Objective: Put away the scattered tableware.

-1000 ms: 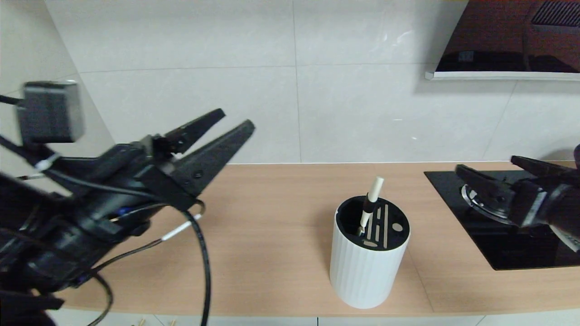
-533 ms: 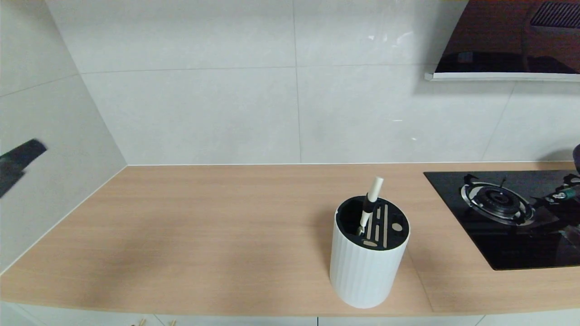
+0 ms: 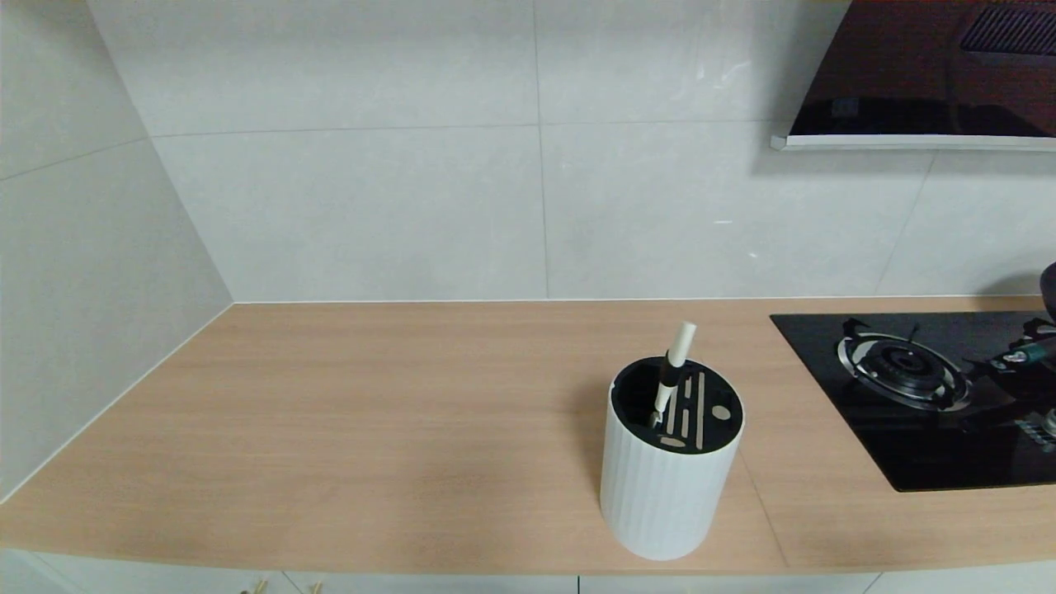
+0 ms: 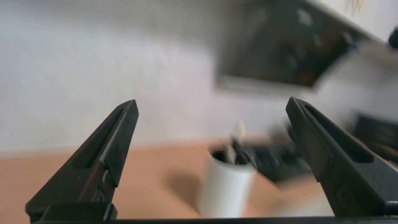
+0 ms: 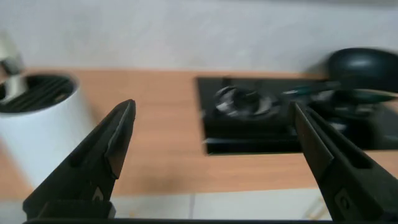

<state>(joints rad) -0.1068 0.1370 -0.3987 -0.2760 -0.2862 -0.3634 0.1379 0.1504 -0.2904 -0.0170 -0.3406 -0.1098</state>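
Observation:
A white ribbed utensil holder [image 3: 670, 487] with a black slotted top stands near the front edge of the wooden counter [image 3: 396, 429]. One utensil with a cream and black handle [image 3: 675, 363] stands tilted in its round opening. My left gripper [image 4: 211, 140] is open with nothing between its fingers, well back from the holder [image 4: 225, 186]. My right gripper [image 5: 214, 140] is open too and holds nothing; the holder [image 5: 38, 127] lies off to one side beyond it and the stove [image 5: 261, 118] is ahead.
A black glass gas stove [image 3: 916, 396] with a round burner is set into the counter's right end, with a dark pot [image 3: 1048, 285] at its far edge. A range hood [image 3: 916, 82] hangs above it. Tiled walls close the back and left.
Both arms have pulled back out of the head view: the left gripper went off to the left, the right gripper off to the right. The holder and its utensil have not moved.

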